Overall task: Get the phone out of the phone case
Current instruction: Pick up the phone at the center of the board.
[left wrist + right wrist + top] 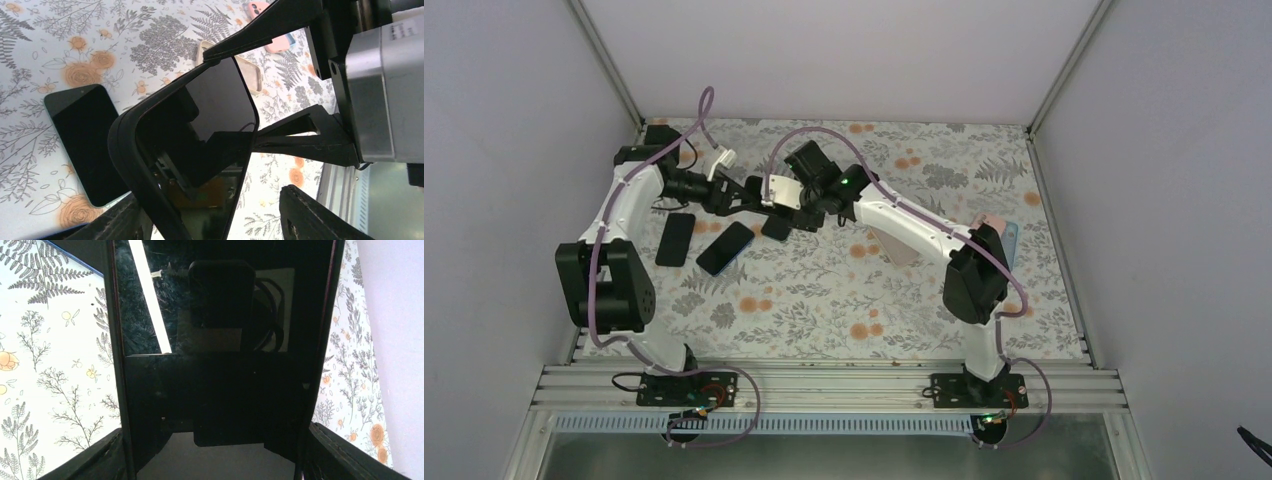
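The two arms are meeting over the far-left part of the table [854, 310], holding the work in the air so the shell can be peeled away without the surface getting in the way. The right gripper [232, 97] is clamping the phone [220, 100] across its freed end, one finger along each side, which looks like a way of anchoring the handset. The left gripper [210, 195] is straddling the other end, where the black phone case [127, 150] is wrapping the body. One finger is sitting against the case rim and the other seems clear of it, so those jaws are still closing and not pinching yet.

The phone is lying half out of the case, its glass facing the left wrist camera. Its long axis is running roughly along the far edge, and the bared end is pointing toward the right edge. Two loose phones [675, 239] [725, 247] are resting near the left edge.
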Controlling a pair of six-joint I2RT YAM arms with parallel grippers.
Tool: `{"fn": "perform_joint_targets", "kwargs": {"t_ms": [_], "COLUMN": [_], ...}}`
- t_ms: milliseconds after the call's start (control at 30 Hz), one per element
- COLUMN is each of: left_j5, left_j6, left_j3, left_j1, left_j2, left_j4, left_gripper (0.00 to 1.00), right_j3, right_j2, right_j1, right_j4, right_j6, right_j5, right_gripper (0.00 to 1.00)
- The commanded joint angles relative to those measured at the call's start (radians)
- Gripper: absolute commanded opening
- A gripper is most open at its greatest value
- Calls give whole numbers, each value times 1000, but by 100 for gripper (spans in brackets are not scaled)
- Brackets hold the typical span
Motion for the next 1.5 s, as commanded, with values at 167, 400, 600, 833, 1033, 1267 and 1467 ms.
{"fn": "perform_joint_targets", "kwargs": {"t_ms": [167, 400, 600, 833, 1033, 1267, 1467], "left_j5": [143, 161, 93, -65, 15, 94, 115], "left_j6": [78, 74, 137, 336, 468, 494, 498], "left_j3": [11, 39, 113, 220, 179, 138, 125], "left_j1": [-24, -29, -32, -32, -39, -53, -54], "left_j2": [56, 82, 37, -128, -274, -316, -316], "left_j4": [-87, -88, -134, -239, -269, -270, -269], "left_gripper": [37, 10, 2, 2, 2, 2, 2], "right_j3": [77, 84, 13, -88, -129, -46, -17], "right_j2": [25, 4, -70, -279, -371, -292, -244], "right_j1": [-4, -2, -25, -221, -362, -392, -387], "right_j4": [46, 37, 12, -42, -91, -170, -186], "right_j6": [23, 26, 20, 23, -28, -65, -51], "right_j5": [1, -22, -48, -428, -740, -905, -923], "right_gripper": [42, 44, 87, 100, 98, 92, 87]}}
